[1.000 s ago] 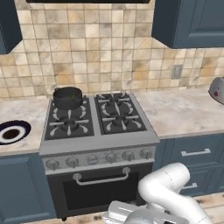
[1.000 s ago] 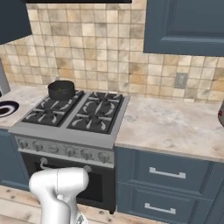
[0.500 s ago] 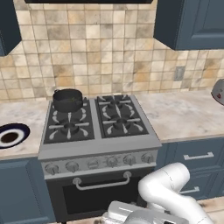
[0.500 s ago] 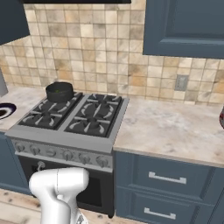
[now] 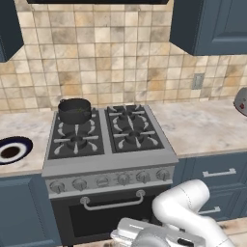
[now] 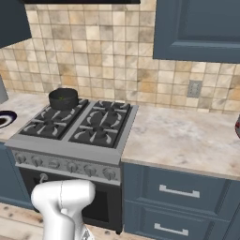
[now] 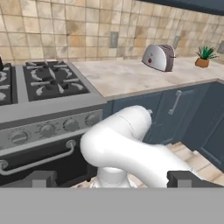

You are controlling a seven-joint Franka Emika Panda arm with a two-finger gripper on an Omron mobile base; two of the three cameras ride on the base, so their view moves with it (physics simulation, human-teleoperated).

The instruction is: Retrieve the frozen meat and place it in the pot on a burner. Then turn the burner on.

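Observation:
The pot [image 5: 75, 110] [image 6: 63, 98], squat and dark, stands on the rear-left burner of the stove [image 5: 137, 155]. Beside and in front of it lie three bare burners [image 5: 75, 141] under star-shaped grates. The frozen meat is out of view. My gripper [image 7: 113, 179] is open, its two dark fingertips [image 7: 41, 178] far apart with nothing between them. It hangs back from the stove, higher than the cooktop and far from the pot. A row of knobs [image 5: 111, 179] [image 7: 46, 129] runs along the stove's front panel.
A round plate with a dark blue rim [image 5: 12, 150] [image 6: 4, 118] lies on the counter left of the stove. A toaster [image 7: 158, 57] and a small potted plant [image 7: 203, 57] stand on the right counter. Blue drawers [image 6: 176, 192] sit below, wall cabinets above.
The whole picture has slid slightly downward in both base views, so the cameras moved with the base. Pot and plate kept their places on stove and counter. The gripper stayed open.

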